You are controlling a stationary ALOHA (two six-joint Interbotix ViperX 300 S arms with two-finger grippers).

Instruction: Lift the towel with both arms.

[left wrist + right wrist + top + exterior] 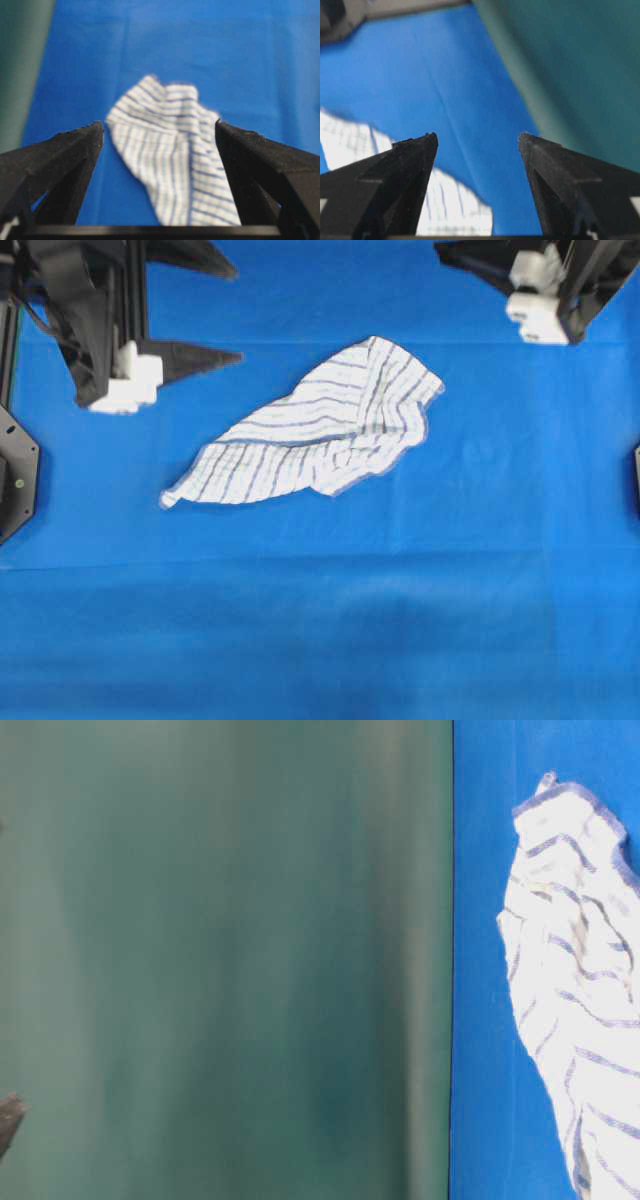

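Crumpled white, blue-grey-striped cloth towel [315,430] lying on the blue-covered worktop [320,620]; left end effector [159,131] and right end effector [477,142] both released (fingers spread, nothing grasped), apart from it.

Bare blue table covering [320,640] surrounds the towel [320,430]; approach unobstructed.

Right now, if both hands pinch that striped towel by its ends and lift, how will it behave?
The towel lies crumpled with soft folds, so it will probably sag in the middle and droop. It looks thin, likely light. Resting flat on the blue table covering, its edges may be hard to pinch without catching that too.
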